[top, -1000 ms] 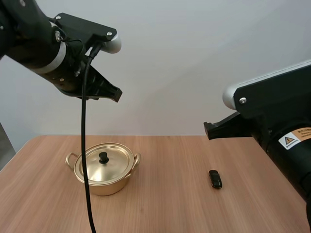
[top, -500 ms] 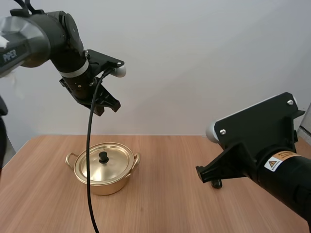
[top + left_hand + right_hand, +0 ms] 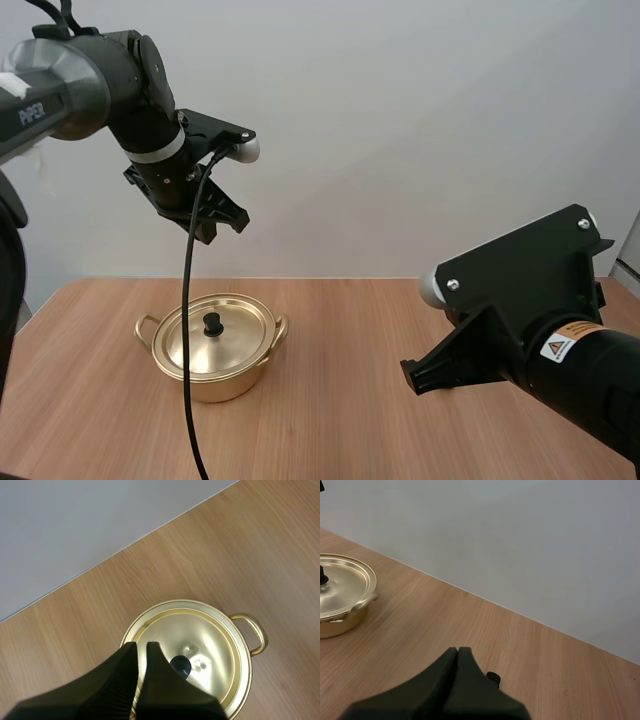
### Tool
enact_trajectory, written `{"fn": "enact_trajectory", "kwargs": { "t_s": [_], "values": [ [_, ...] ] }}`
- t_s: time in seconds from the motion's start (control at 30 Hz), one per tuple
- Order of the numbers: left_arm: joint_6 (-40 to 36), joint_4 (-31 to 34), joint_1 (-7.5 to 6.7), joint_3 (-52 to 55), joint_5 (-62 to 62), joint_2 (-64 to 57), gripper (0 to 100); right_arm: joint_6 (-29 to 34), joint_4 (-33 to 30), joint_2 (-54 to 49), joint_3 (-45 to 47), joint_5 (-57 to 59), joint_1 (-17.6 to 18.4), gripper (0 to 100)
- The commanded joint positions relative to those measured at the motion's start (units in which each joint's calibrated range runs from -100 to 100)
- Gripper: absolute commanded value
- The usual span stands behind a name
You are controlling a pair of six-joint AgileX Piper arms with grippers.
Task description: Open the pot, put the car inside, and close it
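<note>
Pot [image 3: 214, 380]: gold-toned metal, polished, glossy; thin loop handles of same metal.
Lid [image 3: 210, 640]: same gold metal, smooth, near mirror-bright, with soft light spots beside knob.
Knob [image 3: 180, 665]: black, plastic-looking, glossy.
Table [image 3: 350, 430]: light wood with fine straight grain, smooth, low sheen.
Left gripper [image 3: 141, 649]: black plastic, matt, finger faces finely ribbed.
Right gripper [image 3: 457, 651]: black plastic, matt, outer faces smooth.
Car [image 3: 493, 678]: black; finish too small to tell.

Our right claw [image 3: 457, 651] hides most of the car [image 3: 493, 678]; our left claw [image 3: 141, 647] covers the pot's [image 3: 192, 602] near side.
</note>
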Motion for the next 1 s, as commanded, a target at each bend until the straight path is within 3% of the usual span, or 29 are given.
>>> {"fn": "enact_trajectory", "kwargs": {
  "t_s": [0.0, 0.13, 0.23, 0.5, 0.97],
  "values": [
    [-1.08, 0.06, 0.03, -0.01, 0.0, -0.05, 42, 0.0, 0.0, -0.11, -0.08, 0.0, -0.02, 0],
    [-2.28, 0.06, 0.03, -0.01, 0.0, -0.05, 79, 0.0, 0.0, -0.11, -0.08, 0.0, -0.02, 0],
    [-2.28, 0.06, 0.03, 0.2, 0.0, -0.05, 94, 0.0, 0.0, -0.11, -0.08, 0.0, -0.02, 0],
    [2.33, -3.7, 0.03, 9.69, 0.0, -0.05, 97, 0.0, 0.0, -0.11, -0.08, 0.0, -0.02, 0],
    [2.23, 0.2, 0.03, 15.63, 0.0, 1.32, 97, 0.0, 0.0, -0.11, -0.08, 0.0, -0.02, 0]
  ]
}}
